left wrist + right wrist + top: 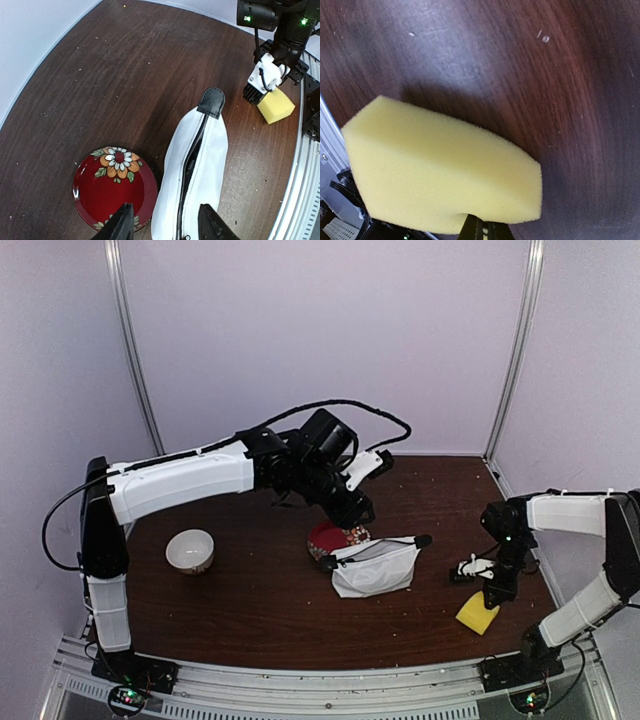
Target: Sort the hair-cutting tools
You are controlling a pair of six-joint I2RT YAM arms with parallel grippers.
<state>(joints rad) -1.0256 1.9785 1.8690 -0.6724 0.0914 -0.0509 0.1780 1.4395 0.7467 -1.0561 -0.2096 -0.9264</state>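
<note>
Only two dark fingertips (125,227) of the left tool (167,226) show at the left wrist view's bottom edge, which cuts off the white pouch (192,170). One fingertip covers the near rim of the red plate (100,195). The pouch's zip slit is too dark to see inside. The yellow sponge (435,170) is blurred and cut off below, where the right tool (481,231) is a closed dark sliver. From above, a white-and-black thing (470,567) beside it is too small to name.

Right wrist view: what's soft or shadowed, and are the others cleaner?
Right wrist: yellow sponge looms close, soft-edged, dark shadow on the table beside it. Left wrist: sharp, but the table edge bows. Top external: even light, no glare.
</note>
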